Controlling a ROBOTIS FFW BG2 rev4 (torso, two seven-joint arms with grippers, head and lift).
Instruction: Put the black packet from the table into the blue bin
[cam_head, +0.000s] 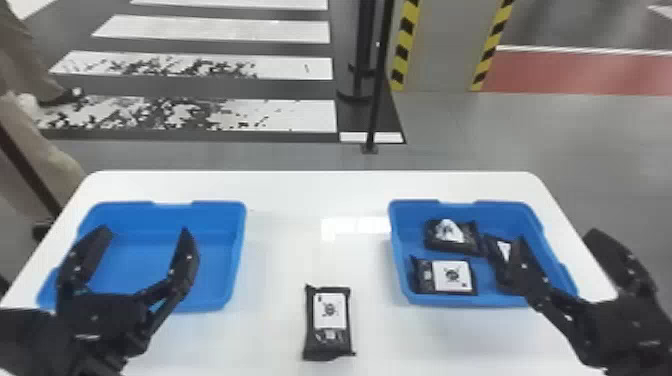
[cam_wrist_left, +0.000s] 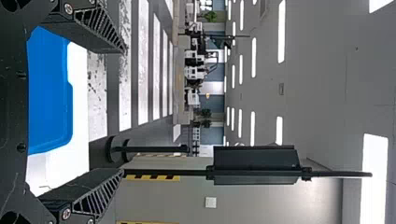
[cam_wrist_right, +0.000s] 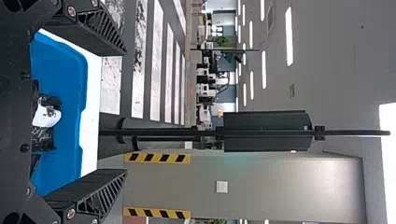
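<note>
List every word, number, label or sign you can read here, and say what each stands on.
No wording or number can be read.
Black packet on the table: white label with a dark emblem, its print too small.
Three packets in the right-hand blue bin: white patches, print too small.
Pillar: yellow-and-black stripes, no words on them.

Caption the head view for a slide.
One black packet lies on the white table, three more packets in the right blue bin; left gripper and right gripper have open jaws.
</note>
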